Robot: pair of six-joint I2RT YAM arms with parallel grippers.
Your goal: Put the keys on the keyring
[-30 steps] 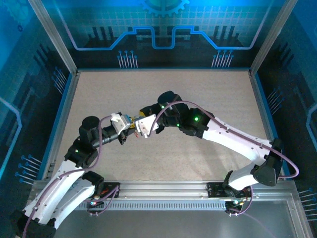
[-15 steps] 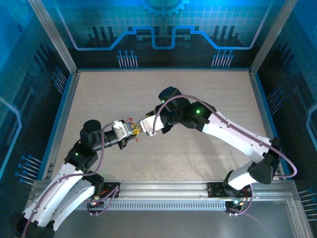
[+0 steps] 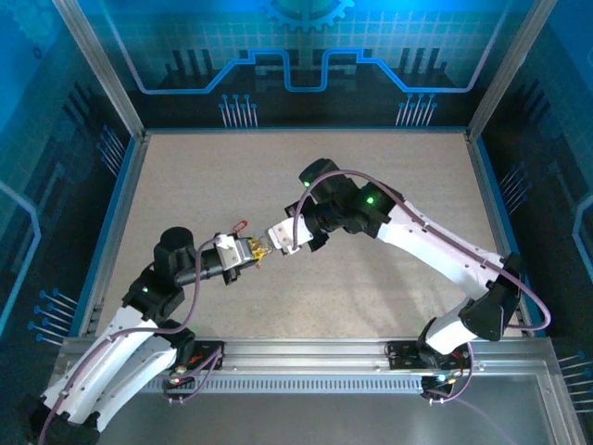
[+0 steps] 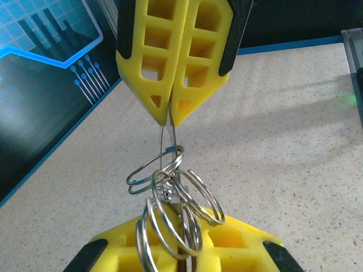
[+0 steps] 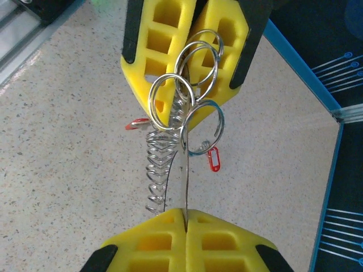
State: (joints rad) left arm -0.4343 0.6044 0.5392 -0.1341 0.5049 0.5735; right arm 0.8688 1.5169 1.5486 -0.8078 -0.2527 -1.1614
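both jaws are pinched tight, left gripper (image 4: 182, 229) on the tangled keyring (image 5: 159, 153), right gripper (image 5: 185, 214) on one thin strand of it. a red key (image 5: 213, 159) shows just behind — i can't make out its blade.

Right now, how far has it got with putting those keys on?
Done: nothing clearly threaded. In hand: the left gripper clamps a bunch of rings, the right gripper pinches the keyring wire. Remaining: one red key lies on the table behind, another dangles beside the bunch; whether that one's on I can't tell.
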